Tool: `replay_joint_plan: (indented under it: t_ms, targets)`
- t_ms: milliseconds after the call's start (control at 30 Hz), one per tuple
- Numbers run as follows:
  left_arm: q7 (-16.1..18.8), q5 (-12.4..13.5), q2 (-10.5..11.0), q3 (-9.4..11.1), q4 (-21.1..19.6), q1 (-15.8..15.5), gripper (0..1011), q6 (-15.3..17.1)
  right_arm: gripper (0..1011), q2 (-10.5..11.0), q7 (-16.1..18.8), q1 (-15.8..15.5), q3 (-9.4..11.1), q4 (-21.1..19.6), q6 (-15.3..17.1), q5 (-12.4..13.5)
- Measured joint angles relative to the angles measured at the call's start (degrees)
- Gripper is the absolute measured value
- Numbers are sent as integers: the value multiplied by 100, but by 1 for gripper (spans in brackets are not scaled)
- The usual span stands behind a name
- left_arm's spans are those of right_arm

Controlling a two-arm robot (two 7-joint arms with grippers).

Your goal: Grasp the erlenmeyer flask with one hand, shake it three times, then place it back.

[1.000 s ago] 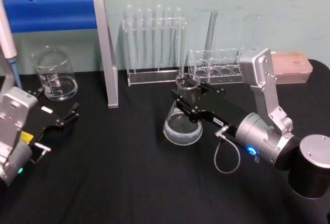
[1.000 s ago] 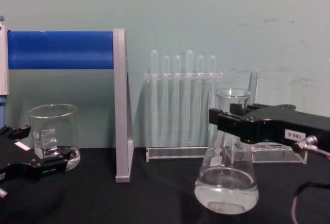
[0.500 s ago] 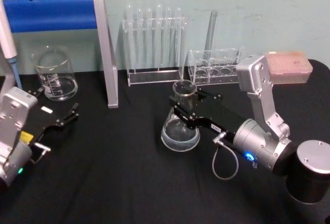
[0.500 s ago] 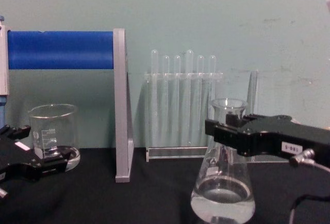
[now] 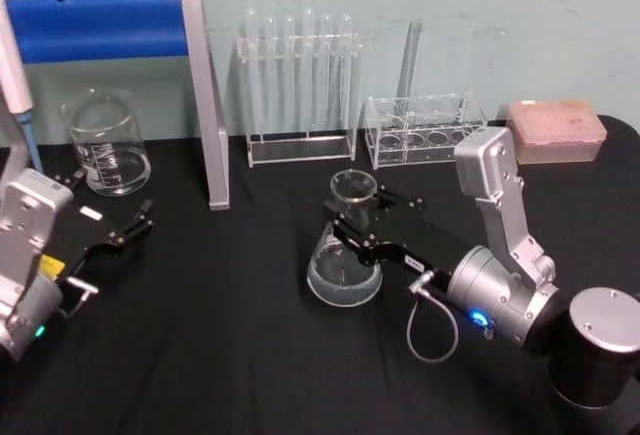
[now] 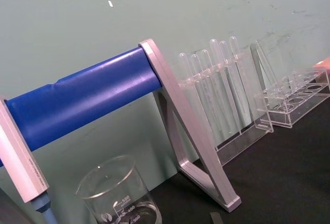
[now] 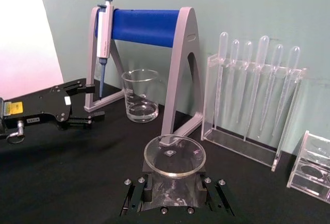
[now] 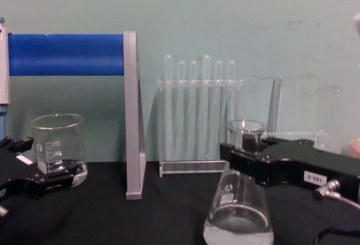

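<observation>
One flask (image 5: 345, 273), one beaker (image 5: 105, 145), one pipette (image 5: 14, 65), two racks (image 5: 300, 147) (image 5: 425, 127), two grippers (image 5: 112, 197) (image 5: 350, 219).

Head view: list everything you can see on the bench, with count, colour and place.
erlenmeyer flask: 1, clear, some liquid inside, table centre
beaker: 1, clear, back left
pipette stand: 1, blue bar, grey legs, back left
pipette: 1, pale body, hanging at the stand's left end
tube rack: 1, clear, six tubes, back centre
low rack: 1, clear, right of the tube rack
tip box: 1, pink, back right
table: 1, black
left gripper: open, parked at left
right gripper: shut on the flask's neck
</observation>
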Motion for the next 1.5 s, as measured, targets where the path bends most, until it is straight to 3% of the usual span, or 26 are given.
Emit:
replay_joint_plan:
  t_ms: [1500]
  targets:
    - [0, 0, 0, 0, 0, 0, 1001, 0, 450, -35, 64, -158, -146, 233, -151, -70]
